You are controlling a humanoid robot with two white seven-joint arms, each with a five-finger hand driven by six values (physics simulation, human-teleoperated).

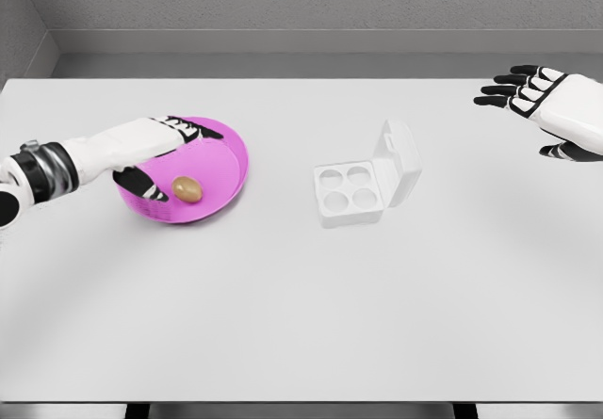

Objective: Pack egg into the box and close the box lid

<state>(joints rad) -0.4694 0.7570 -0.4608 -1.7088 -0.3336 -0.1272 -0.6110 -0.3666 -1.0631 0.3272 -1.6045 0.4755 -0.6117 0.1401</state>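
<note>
White and wide, the table [301, 306] fills almost all the view and carries everything, and its front edge is the part closest to the camera. On its left side stands a pink bowl [221, 151], and the brown egg [187, 188] lies inside it, near the front wall of the bowl. To the right of the middle, well apart from the bowl, sits the white box [350, 193]; it has four round hollows, all of them without an egg, and its lid [402, 160] stands up open at the right side. So, as I judge it, the task is only at the beginning: the egg is not yet lifted, nothing is packed, and the lid is not closed. What is left is to take the egg, carry it to one hollow, put it down and fold the lid over. The left robot hand [155, 160] reaches over the bowl from the left, with its dark fingers spread above and beside the egg, close to it but not closed around it as far as I can see. The right robot hand [542, 108] hangs above the far right of the table, fingers spread, and it holds nothing.
</note>
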